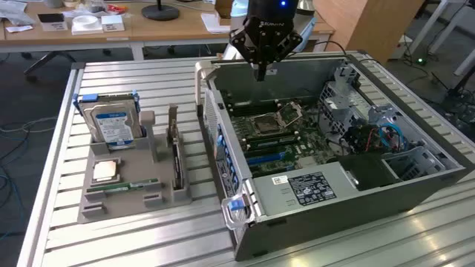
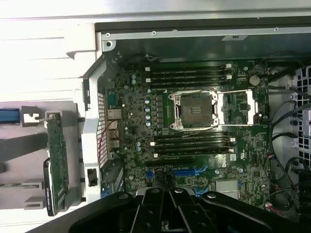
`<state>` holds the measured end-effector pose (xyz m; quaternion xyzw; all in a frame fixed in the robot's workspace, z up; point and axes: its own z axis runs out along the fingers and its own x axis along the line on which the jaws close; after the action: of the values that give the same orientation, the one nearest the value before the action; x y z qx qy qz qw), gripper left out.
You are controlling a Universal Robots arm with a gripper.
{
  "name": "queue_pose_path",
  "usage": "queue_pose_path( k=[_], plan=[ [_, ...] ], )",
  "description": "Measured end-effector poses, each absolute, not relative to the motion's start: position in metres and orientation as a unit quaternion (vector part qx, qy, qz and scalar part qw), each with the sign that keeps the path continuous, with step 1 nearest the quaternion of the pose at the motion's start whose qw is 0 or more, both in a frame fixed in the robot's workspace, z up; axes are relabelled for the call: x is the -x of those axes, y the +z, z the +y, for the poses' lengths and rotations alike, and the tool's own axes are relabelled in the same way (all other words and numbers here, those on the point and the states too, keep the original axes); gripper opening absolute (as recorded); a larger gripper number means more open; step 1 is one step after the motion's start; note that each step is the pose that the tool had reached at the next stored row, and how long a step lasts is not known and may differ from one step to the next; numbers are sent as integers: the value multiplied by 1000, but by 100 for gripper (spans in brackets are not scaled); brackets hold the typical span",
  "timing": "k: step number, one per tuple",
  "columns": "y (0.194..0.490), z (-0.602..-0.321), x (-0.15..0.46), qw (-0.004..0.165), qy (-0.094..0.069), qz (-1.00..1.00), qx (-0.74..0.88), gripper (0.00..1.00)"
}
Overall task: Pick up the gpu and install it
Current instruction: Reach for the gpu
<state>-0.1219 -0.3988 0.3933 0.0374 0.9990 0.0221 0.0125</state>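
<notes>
Exterior view: thin dark gpu card (image 1: 176, 164) sits unpicked in grey plastic rack (image 1: 119, 207); black end effector (image 1: 260, 73), closed and empty, hovers above open metal computer case (image 1: 334, 219).

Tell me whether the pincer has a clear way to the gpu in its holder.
Probably yes: the gpu stands edge-on in the grey holder with nothing above its top edge. The shut pincer hangs over the open computer case, whose side wall lies between them.

The end effector (image 1: 260, 75) hangs closed over the open computer case (image 1: 334, 206) — gpu (image 1: 176, 164) upright in its holder (image 1: 122, 208).
</notes>
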Motion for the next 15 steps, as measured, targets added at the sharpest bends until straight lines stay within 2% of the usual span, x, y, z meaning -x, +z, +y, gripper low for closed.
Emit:
queue_pose_path(
  k=[15],
  plan=[
    [393,-399,127,13,22,999,-37,11]
  ],
)
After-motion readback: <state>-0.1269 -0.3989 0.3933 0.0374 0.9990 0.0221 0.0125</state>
